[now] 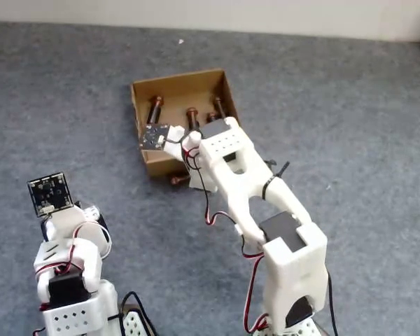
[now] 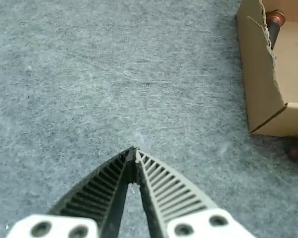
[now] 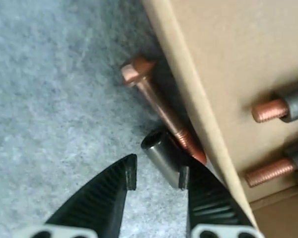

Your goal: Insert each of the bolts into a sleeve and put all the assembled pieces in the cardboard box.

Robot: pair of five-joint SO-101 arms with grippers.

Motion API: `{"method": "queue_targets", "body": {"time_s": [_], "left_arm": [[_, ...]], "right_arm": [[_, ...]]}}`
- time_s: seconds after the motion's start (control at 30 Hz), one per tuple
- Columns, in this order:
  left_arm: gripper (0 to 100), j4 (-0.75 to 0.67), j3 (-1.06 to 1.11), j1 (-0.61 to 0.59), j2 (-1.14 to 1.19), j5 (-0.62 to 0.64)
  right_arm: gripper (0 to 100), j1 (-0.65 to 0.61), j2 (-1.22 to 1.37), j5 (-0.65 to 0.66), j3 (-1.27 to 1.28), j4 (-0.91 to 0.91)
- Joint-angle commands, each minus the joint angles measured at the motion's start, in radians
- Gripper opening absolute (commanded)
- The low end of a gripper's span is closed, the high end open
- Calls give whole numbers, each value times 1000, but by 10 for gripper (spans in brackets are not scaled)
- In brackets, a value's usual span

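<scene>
Against the outside of the cardboard box (image 3: 188, 74), along the wall nearest my arms, lies the loose bolt (image 3: 156, 106). Its long axis runs nearly parallel to that wall, with the pointed threaded end tucked close to the cardboard and the hexagonal head angled a little away from it. It is copper-coloured metal, smooth along the upper shank and ridged with thread toward the tip.

Just beside the threaded end, on the side away from the box, lies a sleeve (image 3: 164, 153). It is a short, dull-grey metal tube lying roughly parallel to the bolt, its dark round mouth facing the same way as the bolt's head. Bolt and sleeve look to be touching (I cannot tell for certain).

My right gripper (image 3: 161, 166) stands over the sleeve with its ribbed black fingers parted, one on each side of the tube. One finger sits at the tube's flank and the other leaves a gap, so nothing is clamped.

Inside the box lie four assembled pieces (image 1: 192, 115), one of them apart at the left, copper threads poking from grey sleeves. The box is plain brown card, open-topped, with a ragged edge on one wall. It sits on grey, felt-like carpet (image 1: 336, 105).

My left gripper (image 2: 133, 154) hovers over the carpet off to one side of the box, apart from it, its fingertips pressed together and holding nothing.
</scene>
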Motion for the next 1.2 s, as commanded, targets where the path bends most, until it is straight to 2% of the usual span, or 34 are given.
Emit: {"method": "queue_targets", "body": {"time_s": [0.0,0.17,0.43,0.87,1.17], "left_arm": [[7,-2,-39,-4,-5,-15],[7,2,-39,-4,-5,-15],[7,0,-39,-4,-5,-15],[7,0,-39,-4,-5,-15],[7,-2,-39,-4,-5,-15]], "right_arm": [[142,41,62,14,-21,7],[142,36,62,14,-19,27],[139,35,61,14,-27,229],[139,38,61,2,-27,229],[138,12,44,-163,-110,206]]}}
